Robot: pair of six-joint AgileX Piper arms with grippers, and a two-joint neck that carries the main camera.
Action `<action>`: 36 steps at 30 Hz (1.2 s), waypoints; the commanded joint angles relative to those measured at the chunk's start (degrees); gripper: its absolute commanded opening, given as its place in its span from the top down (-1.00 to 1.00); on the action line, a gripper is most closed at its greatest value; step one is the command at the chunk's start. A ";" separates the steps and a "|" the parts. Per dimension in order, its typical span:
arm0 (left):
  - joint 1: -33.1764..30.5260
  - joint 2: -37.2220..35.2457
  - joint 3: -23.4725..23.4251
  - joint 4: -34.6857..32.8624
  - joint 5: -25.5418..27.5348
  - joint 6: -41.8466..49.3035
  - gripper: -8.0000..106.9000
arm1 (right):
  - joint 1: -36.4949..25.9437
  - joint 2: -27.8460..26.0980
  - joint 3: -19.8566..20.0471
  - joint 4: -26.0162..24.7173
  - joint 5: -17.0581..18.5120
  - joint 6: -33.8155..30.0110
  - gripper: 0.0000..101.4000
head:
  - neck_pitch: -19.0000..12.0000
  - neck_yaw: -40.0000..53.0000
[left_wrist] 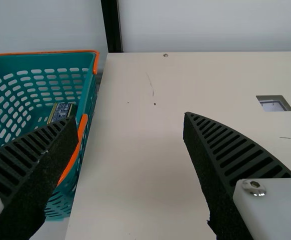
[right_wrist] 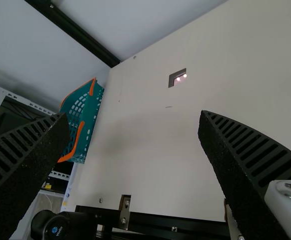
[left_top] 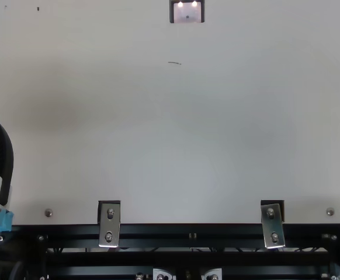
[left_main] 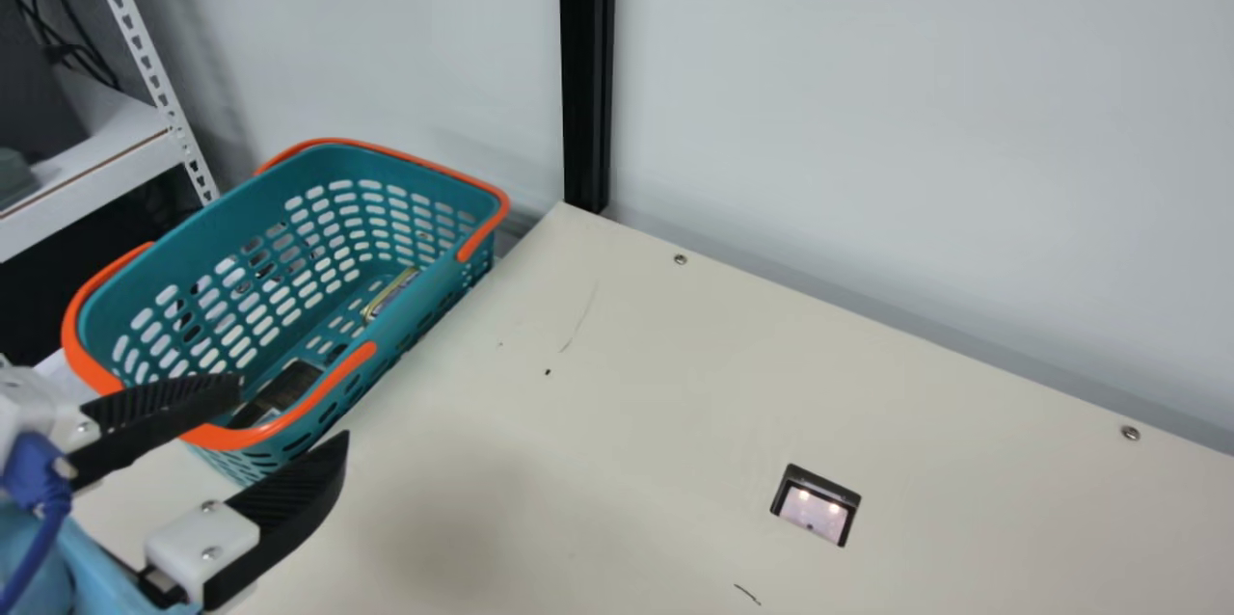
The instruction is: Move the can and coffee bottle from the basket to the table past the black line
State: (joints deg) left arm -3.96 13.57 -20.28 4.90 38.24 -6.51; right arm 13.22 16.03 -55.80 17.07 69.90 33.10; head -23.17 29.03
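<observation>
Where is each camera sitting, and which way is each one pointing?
Main view: on the neck between the arms, facing the basket, table and wall; the left gripper shows.
Top view: fixed above the table, looking steeply down; part of the left gripper shows at its left edge.
Left wrist view: on the left arm's wrist, facing the basket, table and wall, past its own gripper.
Right wrist view: on the right arm's wrist, looking across the table past the right gripper.
Both wrist views share the basket.
</observation>
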 commanded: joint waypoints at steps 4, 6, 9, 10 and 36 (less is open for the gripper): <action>0.00 0.00 0.00 0.00 0.00 0.00 -0.71 | 0.00 0.00 0.00 0.00 0.00 0.00 -1.00 | -1.83 0.99; 0.00 0.00 0.00 0.00 0.00 0.00 -0.71 | 0.00 0.00 0.00 0.00 0.00 0.00 -1.00 | -1.83 0.99; 0.00 0.00 0.00 0.00 0.00 0.00 -0.71 | 0.00 0.00 0.00 0.00 0.00 0.00 -1.00 | -1.83 0.99; 0.00 0.00 0.00 0.00 0.00 0.00 -0.71 | 0.00 0.00 0.00 0.00 0.00 0.00 -1.00 | -1.83 0.99; 11.61 22.78 -12.64 6.43 -14.19 -11.14 -0.71 | 0.00 0.00 0.00 0.00 0.00 0.00 -1.00 | -1.83 0.99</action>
State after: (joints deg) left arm 6.46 31.58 -30.97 11.03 26.05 -17.59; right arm 13.22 16.03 -55.80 17.07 69.90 33.10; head -23.17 29.03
